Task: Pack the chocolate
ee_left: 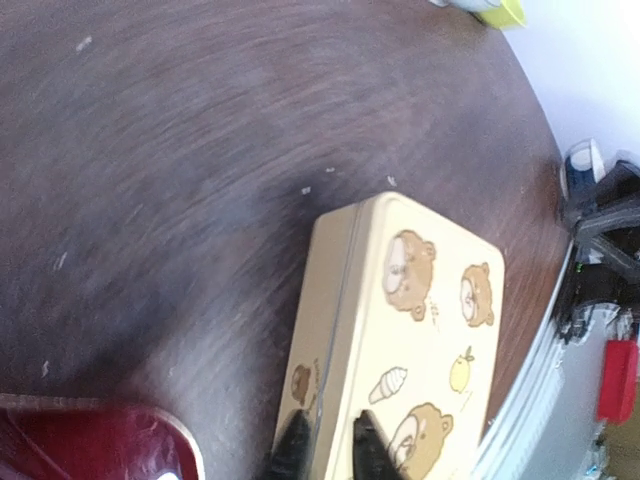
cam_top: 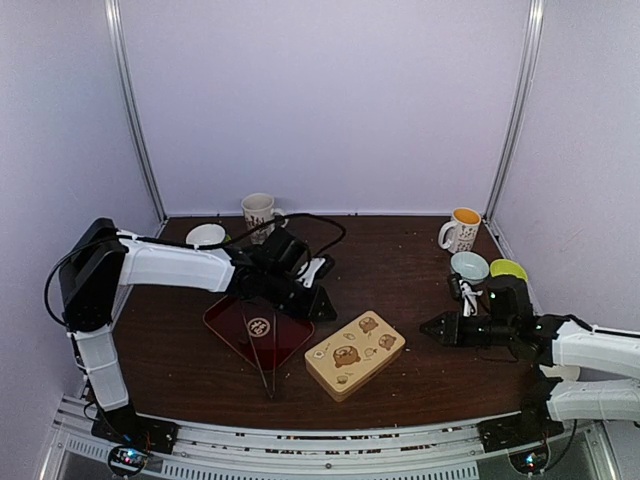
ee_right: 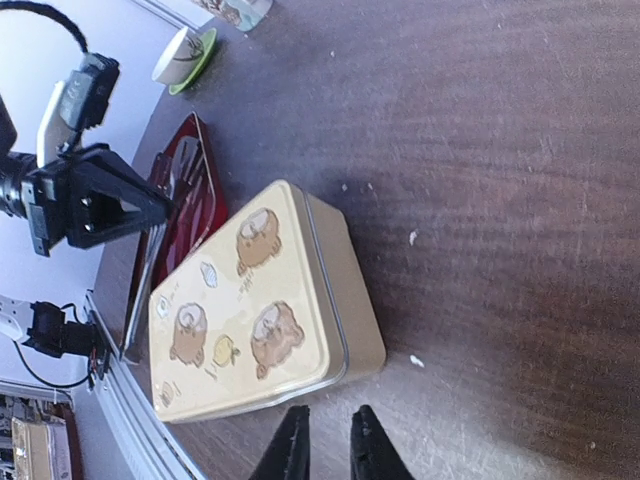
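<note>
Bright even light, motion-blurred left-wrist view

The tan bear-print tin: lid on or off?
Lid on. The tan rectangular bear-print tin has its printed lid seated flush, seam closed in both wrist views.

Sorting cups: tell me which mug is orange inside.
The back-right mug, next to the pale blue cup. Its inside is orange; the back-left mug has brown print and no orange.

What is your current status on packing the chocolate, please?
Left claw, right claw: narrowly open, empty. Chocolate not in view. Tan rectangular bear-print tin sits between them, lid shut.
</note>
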